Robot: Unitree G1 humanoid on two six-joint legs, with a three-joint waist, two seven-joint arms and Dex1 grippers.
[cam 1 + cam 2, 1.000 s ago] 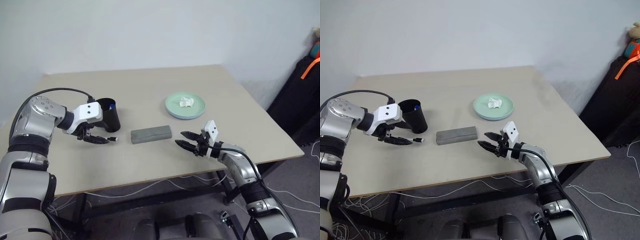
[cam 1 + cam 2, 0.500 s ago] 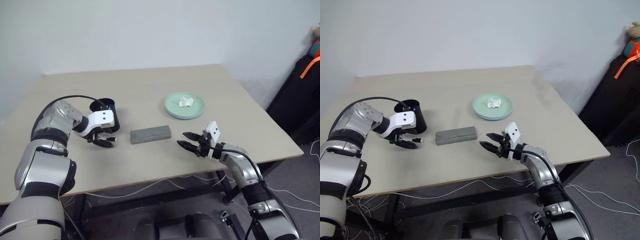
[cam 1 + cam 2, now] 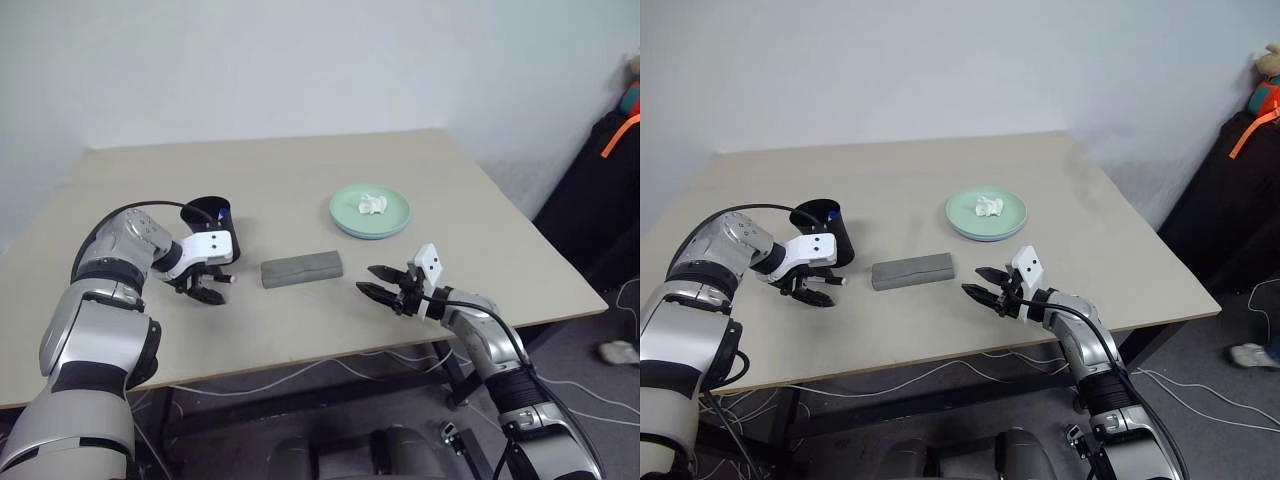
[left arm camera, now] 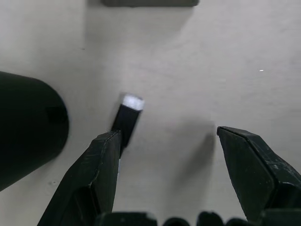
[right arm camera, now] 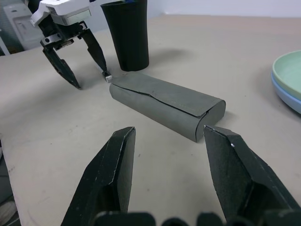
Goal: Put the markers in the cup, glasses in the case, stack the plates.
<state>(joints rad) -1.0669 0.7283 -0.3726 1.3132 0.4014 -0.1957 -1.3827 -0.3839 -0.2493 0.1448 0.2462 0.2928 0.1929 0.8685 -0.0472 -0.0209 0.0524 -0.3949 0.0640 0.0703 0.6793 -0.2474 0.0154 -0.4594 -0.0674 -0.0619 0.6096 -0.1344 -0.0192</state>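
Marker point(image 4: 128, 121) lay flat on the worktop point(image 3: 300, 320) beside the cup point(image 3: 216, 231), touching one finger of the spread, empty left tool point(image 4: 164, 141) rather than centred. Risk: closing off-centre could flick it away or knock the cup. Right tool point(image 5: 171, 155) was spread, empty, facing the case point(image 5: 164, 102). Left wrist view exposed that offset; head views hid it, but showed the stacked plates point(image 3: 369, 211).

the cup point(image 3: 218, 231) stands left of the case point(image 3: 302, 269), the stacked plates point(image 3: 369, 212) behind and right.
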